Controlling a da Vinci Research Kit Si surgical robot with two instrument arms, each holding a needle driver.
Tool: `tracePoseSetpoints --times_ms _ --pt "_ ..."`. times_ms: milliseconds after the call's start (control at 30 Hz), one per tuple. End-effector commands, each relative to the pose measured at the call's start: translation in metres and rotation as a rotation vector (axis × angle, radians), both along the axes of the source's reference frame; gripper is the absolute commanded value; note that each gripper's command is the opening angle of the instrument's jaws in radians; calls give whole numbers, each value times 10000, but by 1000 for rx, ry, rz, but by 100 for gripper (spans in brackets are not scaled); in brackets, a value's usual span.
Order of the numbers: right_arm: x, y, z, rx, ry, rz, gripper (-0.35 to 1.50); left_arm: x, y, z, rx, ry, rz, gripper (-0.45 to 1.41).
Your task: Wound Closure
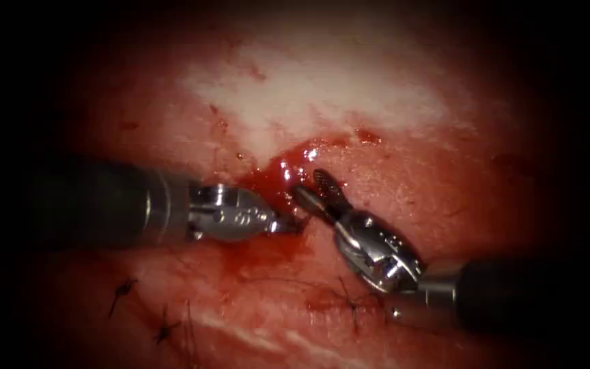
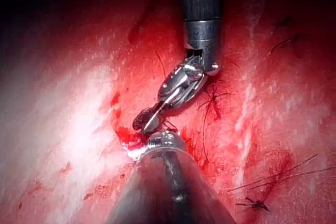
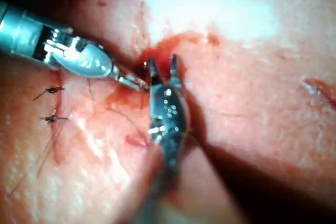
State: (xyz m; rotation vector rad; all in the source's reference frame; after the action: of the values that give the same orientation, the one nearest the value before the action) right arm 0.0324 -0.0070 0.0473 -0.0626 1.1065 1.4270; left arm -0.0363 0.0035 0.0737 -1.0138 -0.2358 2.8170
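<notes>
At frame centre, the right tool (image 1: 317, 188) held open fingers over the red fluid (image 1: 274, 179); the left tool (image 1: 293, 223) met it from the left, on the tissue (image 1: 322, 96).

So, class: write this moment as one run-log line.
left tool: jaws shut, at red fluid in cut | right tool: jaws open, holding nothing | needle: cannot tell | knots on tissue

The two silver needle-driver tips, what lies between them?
In the endoscope view, a shiny pool of red fluid on the tissue lies between the left tool and open right tool.
</notes>
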Motion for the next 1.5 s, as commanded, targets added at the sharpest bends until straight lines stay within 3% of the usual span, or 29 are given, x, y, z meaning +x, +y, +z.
tracePoseSetpoints --times_ms 33,200,233,267,567,967,1500 --pt "6 -6 5 5 1 1 20 -5 -4 5 2 0 0 -45" --pt "10 -3 7 -4 -27 -12 14 -5 -5 5 1 2 -1 -45" --pt "14 -2 8 -16 -47 -43 -30 -5 -5 5 1 2 -1 -45" --pt "16 -1 10 -10 -51 -70 -35 -5 -5 4 1 2 -1 -45" --pt "19 -12 25 -32 -120 -193 -35 5 -6 2 -1 5 -3 -45" --pt "26 -30 -35 -68 -107 -341 -35 30 3 -17 -1 19 -14 -45" --pt "-3 -39 -60 -69 -93 -379 -35 56 9 -30 2 34 -31 -45"
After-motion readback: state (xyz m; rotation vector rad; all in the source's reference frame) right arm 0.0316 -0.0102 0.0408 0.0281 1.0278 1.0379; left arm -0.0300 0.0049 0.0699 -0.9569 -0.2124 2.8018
